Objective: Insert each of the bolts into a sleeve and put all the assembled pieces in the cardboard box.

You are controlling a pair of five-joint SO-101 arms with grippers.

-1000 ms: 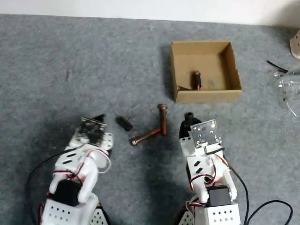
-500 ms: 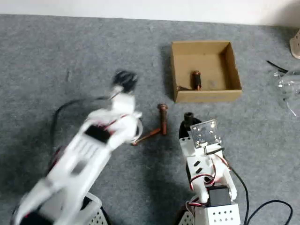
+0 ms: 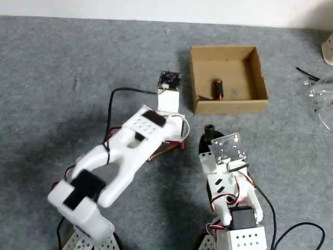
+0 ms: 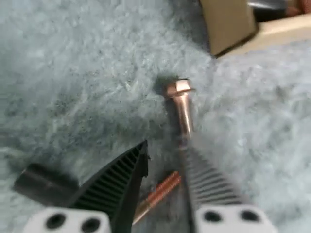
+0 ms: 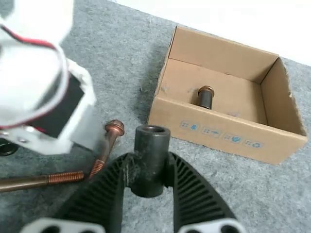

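Bolt 1 point(image 4: 181, 104), copper-coloured with a flanged hex head and a smooth shank, lies on the fuzzy grey carpet point(image 3: 52, 78), head toward the cardboard box point(image 5: 218, 138). Bolt 2 point(image 4: 158, 191), its thread showing, lies crosswise at bolt 1's tail. My left pincer point(image 4: 165, 145) hangs over both, ribbed jaws moderately apart and holding nothing, with 1 fingertip just beside bolt 1's shank. A loose sleeve point(image 4: 41, 187), a short black tube, lies on the carpet beside the other finger. My right pincer point(image 5: 148, 167) grips a held sleeve point(image 5: 150, 145), smooth, black and round, hollow end up. The brown box, open on top, holds 2 assembled pieces point(image 5: 206, 97). My left arm's white shell point(image 5: 43, 73) stands in front of part of the bolts.
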